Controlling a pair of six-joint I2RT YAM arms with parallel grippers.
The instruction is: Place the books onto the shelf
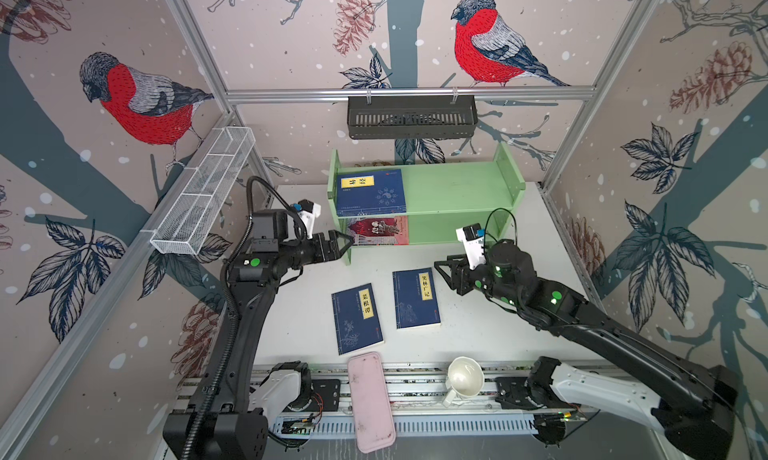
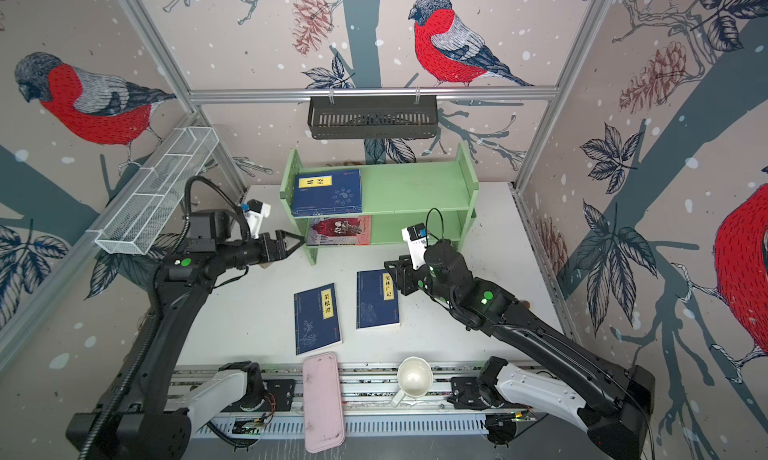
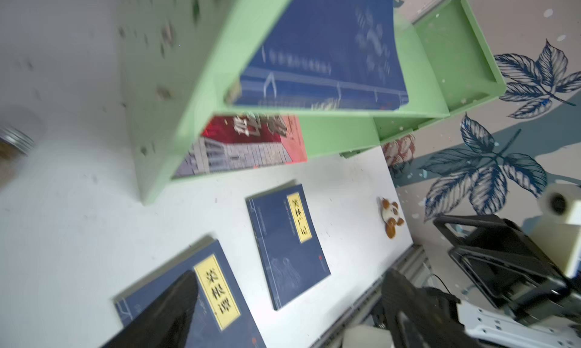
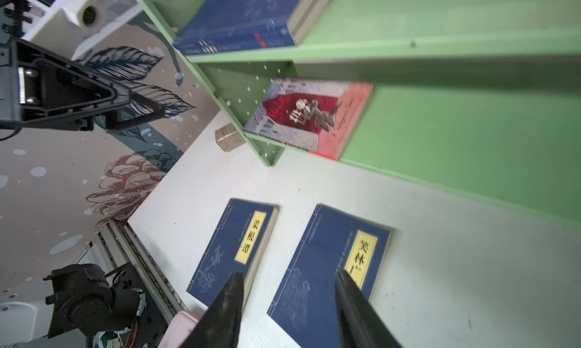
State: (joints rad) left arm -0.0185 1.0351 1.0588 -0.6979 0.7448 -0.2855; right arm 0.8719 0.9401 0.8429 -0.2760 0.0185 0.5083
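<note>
While two navy books lay on the table, the shelf held a third navy book above and the red-and-grey book below; the left gripper and right gripper gaped, empty.

loc: robot lab cell | cues: alu frame, printed wall panels

Right gripper, jaws apart, over a navy book and a second navy book on the desk; red-and-grey book on the shelf, lower tier.
</note>
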